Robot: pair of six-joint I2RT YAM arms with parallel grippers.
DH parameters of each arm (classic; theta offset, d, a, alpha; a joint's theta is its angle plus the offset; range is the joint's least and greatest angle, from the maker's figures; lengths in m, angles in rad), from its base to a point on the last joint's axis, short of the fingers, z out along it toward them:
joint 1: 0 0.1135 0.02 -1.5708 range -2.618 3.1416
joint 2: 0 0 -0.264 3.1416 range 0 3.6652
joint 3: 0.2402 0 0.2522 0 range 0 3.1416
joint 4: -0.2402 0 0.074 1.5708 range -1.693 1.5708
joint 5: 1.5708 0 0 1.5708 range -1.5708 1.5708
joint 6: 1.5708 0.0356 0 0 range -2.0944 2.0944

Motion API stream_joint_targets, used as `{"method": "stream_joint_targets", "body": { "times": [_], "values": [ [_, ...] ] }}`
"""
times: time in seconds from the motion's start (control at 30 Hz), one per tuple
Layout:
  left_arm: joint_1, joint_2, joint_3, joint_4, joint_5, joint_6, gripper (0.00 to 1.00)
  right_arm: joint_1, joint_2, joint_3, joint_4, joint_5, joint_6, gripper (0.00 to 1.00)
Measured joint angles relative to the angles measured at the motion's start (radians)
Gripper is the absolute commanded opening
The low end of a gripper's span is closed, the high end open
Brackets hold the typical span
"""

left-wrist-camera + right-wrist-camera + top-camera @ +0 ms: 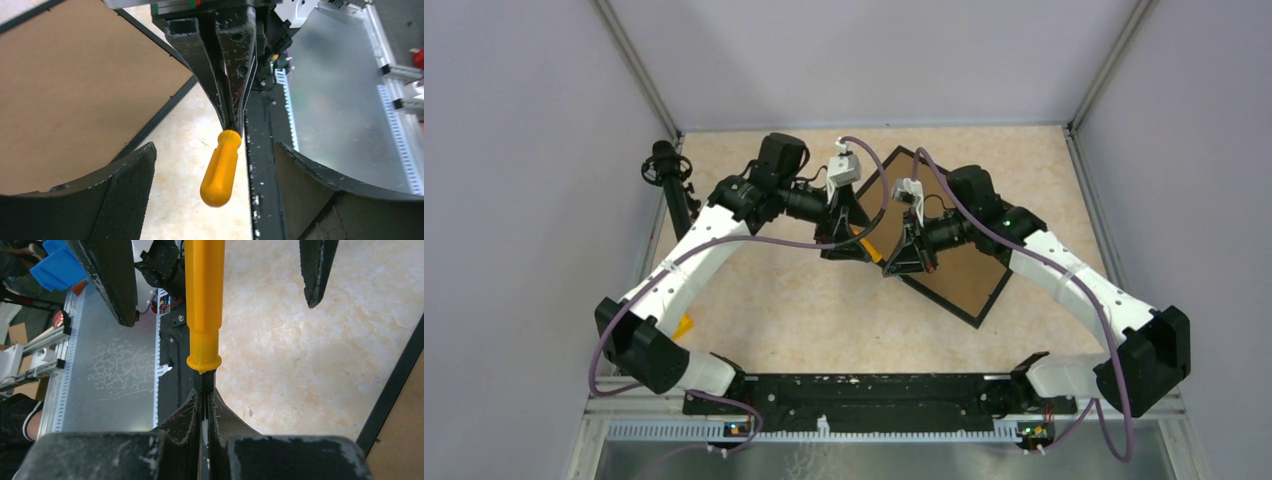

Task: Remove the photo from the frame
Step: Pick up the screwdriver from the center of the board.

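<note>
top external: frame lies back-up mid-table, likely stiff and light, so grab its thin edge; photo probably inside, unseen; left gripper gapes wide around yellow tool, holding nothing, while right gripper clamps its shaft.

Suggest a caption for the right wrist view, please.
Right gripper shut on shaft of yellow-handled tool; open left gripper flanks handle.

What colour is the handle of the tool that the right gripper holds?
Yellow-orange, plain. The handle shows best in the right wrist view.
</note>
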State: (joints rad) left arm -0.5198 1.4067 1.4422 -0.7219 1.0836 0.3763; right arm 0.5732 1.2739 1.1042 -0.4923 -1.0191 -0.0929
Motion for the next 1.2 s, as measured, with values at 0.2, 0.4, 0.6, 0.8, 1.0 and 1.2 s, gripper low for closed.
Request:
{"method": "stream_joint_targets", "body": {
  "times": [0.2, 0.4, 0.6, 0.8, 1.0, 1.2],
  "values": [
    [-0.007, 0.029, -0.006, 0.043, 0.027, -0.195, 0.75, 0.014, -0.011, 0.0, -0.024, 0.058, -0.029, 0.0],
    [-0.01, 0.057, -0.029, 0.045, 0.035, -0.266, 0.69, 0.014, -0.017, 0.0, -0.034, 0.09, -0.043, 0.0],
    [-0.022, 0.08, -0.034, 0.041, 0.043, -0.305, 0.54, 0.022, -0.017, 0.0, -0.049, 0.111, -0.056, 0.0],
    [-0.025, 0.086, -0.035, 0.041, 0.06, -0.328, 0.39, 0.033, -0.017, 0.0, -0.055, 0.123, -0.065, 0.0],
    [-0.026, 0.097, -0.051, 0.04, 0.065, -0.333, 0.37, 0.034, -0.017, 0.001, -0.056, 0.134, -0.071, 0.0],
    [-0.026, 0.11, -0.052, 0.04, 0.066, -0.34, 0.16, 0.039, -0.017, 0.003, -0.07, 0.139, -0.072, 0.0]
  ]
}}
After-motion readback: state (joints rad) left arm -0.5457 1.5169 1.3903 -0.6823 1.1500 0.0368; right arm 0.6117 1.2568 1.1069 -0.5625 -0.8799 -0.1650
